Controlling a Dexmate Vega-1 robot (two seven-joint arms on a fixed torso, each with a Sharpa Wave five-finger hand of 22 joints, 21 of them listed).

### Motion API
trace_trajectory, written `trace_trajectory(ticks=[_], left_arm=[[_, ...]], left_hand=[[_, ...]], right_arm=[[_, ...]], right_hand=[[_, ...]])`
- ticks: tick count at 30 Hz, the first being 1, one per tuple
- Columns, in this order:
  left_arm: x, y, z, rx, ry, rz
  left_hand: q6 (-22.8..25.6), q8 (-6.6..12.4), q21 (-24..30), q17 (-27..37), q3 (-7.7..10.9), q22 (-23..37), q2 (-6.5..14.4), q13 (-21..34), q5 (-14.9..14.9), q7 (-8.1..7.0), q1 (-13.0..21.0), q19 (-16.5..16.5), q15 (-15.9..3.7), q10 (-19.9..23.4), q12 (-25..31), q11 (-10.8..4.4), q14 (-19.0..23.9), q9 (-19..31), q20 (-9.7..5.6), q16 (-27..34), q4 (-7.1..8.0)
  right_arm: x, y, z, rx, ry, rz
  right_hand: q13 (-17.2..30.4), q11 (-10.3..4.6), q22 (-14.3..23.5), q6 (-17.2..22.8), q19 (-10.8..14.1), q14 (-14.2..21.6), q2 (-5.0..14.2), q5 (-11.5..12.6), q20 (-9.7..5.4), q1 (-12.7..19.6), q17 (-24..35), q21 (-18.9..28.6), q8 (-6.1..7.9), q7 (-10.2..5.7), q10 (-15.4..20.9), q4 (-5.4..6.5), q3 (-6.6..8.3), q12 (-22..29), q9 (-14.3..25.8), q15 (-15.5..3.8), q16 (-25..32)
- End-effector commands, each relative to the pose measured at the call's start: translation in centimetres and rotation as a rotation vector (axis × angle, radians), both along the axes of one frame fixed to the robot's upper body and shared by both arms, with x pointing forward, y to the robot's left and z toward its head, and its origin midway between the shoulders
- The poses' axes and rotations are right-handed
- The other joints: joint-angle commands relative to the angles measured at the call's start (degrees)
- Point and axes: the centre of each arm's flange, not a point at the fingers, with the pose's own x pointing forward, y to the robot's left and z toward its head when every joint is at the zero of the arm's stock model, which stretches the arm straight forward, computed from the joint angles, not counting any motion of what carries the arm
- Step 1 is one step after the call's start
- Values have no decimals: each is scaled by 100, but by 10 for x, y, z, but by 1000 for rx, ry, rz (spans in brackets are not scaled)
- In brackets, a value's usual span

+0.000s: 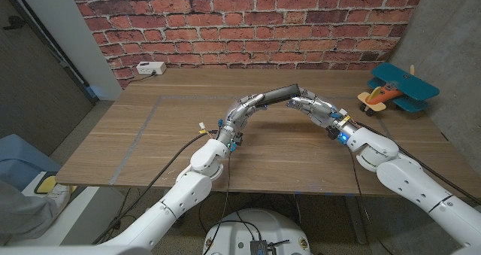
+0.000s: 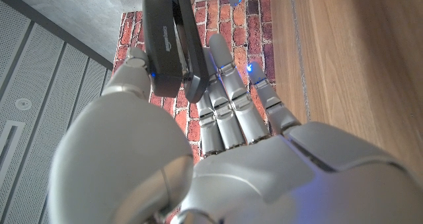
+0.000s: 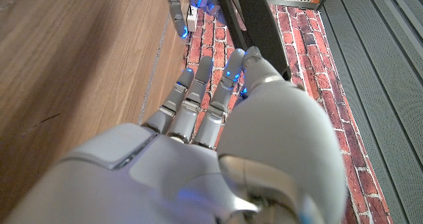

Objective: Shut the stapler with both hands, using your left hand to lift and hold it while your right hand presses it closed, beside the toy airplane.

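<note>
Well left of the wooden toy airplane, above the table: smooth black stapler, lifted, gripped by left hand; touched at its end by right hand. Lettering on stapler unreadable.

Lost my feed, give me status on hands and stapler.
Left hand holds stapler up off table. Right hand at its other end, contact unclear. Toy airplane off to the right, nothing in the way.
</note>
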Motion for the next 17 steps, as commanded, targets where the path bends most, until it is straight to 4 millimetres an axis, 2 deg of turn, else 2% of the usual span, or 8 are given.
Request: trace_trajectory(ticks=[1,17], left_arm=[[-2,-2,-4,0,-2,-9],[-11,4,-8,-2,-11,-3]], left_hand=[[529,33,39,35,11,8,1314,0,28,-367,1346,-40,-544,531,-36,-504,44,6,15,-18,21],[520,30,120,65,8,11,1327,45,31,-367,1356,-79,-545,530,-50,-506,61,-1,23,-51,24]], right_arm=[[-7,-2,-2,0,-3,-9],[-14,2,-7,0,-14,-9]], right_hand=[[10,-22,6,471,-8,44,72,33,-192,37,28,24,36,331,33,42,32,-1,133,-965,-21],[25,-17,4,474,-19,50,72,34,-193,34,33,50,35,342,28,41,31,-8,135,-965,-24]])
